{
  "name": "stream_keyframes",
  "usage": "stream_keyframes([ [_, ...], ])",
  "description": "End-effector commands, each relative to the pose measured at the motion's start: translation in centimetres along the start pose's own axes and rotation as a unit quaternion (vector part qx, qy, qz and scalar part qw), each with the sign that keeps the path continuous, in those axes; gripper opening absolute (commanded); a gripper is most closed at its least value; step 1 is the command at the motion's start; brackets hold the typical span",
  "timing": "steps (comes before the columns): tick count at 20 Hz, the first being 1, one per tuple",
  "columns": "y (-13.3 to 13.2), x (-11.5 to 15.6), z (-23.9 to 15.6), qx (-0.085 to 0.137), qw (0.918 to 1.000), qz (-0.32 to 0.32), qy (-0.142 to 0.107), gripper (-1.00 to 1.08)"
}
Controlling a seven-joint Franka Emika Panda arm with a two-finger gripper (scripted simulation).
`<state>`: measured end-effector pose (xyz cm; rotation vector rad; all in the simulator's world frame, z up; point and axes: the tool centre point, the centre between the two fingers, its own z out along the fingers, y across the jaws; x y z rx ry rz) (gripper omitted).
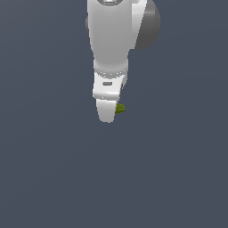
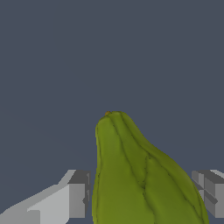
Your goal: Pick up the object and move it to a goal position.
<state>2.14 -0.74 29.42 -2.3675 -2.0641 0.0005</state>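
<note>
The object [image 2: 140,175] is an olive-green, pear-like blob with ridged skin. In the wrist view it lies in the space between my two fingers, with its narrow end pointing away from the camera. My gripper [image 2: 142,194] is open around the object, with a gap between the left grey pad [image 2: 78,194] and the object. In the exterior view the white gripper [image 1: 107,113] points down from the arm. Only a small part of the object [image 1: 120,108] shows, at the exterior view's right of the finger. Whether it rests on the ground cannot be told.
A plain dark blue-grey ground [image 1: 53,178] fills both views. The arm's white links and grey joint [image 1: 149,22] hang at the top centre of the exterior view. No goal marker shows.
</note>
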Motion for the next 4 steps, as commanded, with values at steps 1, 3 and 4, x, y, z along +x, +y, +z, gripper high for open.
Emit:
stream_keyframes([
  [1, -0.02, -0.17, -0.49, 0.0, 1.0, 0.0, 0.0, -1.0],
  [3, 0.05, -0.15, -0.43, 0.0, 1.0, 0.0, 0.0, -1.0],
  [4, 0.06, -0.15, -0.41, 0.0, 1.0, 0.0, 0.0, -1.0],
])
